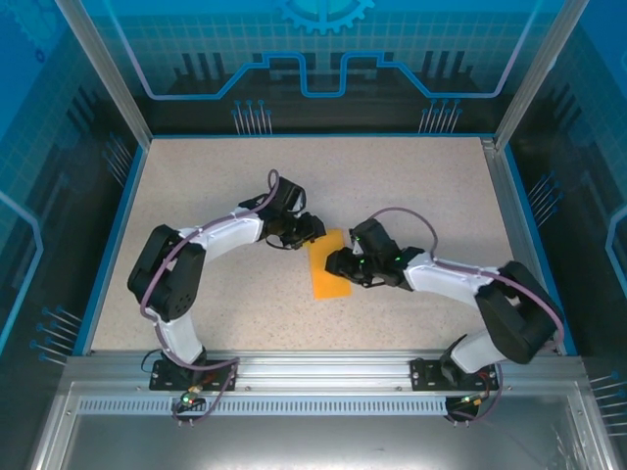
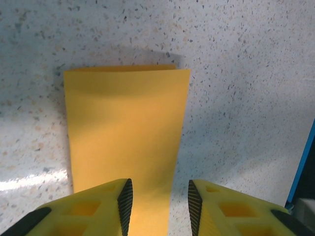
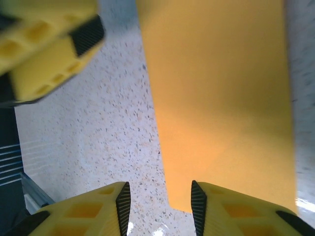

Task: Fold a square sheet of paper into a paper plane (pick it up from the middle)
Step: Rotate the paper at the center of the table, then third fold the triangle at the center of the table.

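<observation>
Since the square sheet of paper [image 1: 330, 272] lies mid-table folded into a flat strip, long axis running near to far, the left gripper [image 1: 310, 232] hovers at its far end and the right gripper [image 1: 340, 264] by its right side, each with fingers apart and holding nothing, probably placed to work the crease

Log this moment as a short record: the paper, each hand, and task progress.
paper: the square sheet of paper, folded into a narrow rectangle, flat on the table
left hand: left hand, jaws apart, poised over one short end of the paper, holding nothing
right hand: right hand, jaws apart, poised over a corner of the paper, holding nothing
contact: cannot tell if either hand touches the paper
progress: first fold made; no plane shape yet
</observation>
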Available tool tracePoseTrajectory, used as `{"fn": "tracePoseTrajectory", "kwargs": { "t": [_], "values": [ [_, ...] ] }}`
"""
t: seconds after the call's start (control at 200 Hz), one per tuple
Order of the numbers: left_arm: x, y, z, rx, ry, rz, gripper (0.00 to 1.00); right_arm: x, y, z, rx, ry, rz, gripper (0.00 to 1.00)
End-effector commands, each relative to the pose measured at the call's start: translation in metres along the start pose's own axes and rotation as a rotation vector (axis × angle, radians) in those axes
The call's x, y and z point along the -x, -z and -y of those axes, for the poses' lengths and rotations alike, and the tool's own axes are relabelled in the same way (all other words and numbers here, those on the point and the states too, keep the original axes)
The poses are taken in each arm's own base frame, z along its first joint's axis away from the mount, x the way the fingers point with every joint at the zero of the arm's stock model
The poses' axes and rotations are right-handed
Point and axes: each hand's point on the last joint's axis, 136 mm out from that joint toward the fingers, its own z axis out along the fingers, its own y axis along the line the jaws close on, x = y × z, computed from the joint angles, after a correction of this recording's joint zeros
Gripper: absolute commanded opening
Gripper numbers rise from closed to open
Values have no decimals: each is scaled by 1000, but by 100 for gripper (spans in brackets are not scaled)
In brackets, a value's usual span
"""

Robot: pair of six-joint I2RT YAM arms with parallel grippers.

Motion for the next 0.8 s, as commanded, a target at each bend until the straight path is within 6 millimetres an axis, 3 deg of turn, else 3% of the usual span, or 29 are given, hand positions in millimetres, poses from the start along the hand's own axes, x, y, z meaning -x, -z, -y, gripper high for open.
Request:
{"fn": "tracePoseTrajectory", "kwargs": {
  "t": [0.0, 0.35, 0.555, 0.795],
  "values": [
    [-2, -10, -3, 18, -18, -46, 37, -8, 12, 42, -177, 3, -48, 40],
    [11, -33, -24, 54, -2, -71, 36, -30, 12, 56, -192, -27, -130, 45],
    [16, -36, -40, 67, 7, -68, 36, -38, -2, 53, -164, -37, -193, 48],
    [15, -36, -44, 71, 3, -75, 36, -41, -12, 58, -211, -49, -217, 48]
  ]
}}
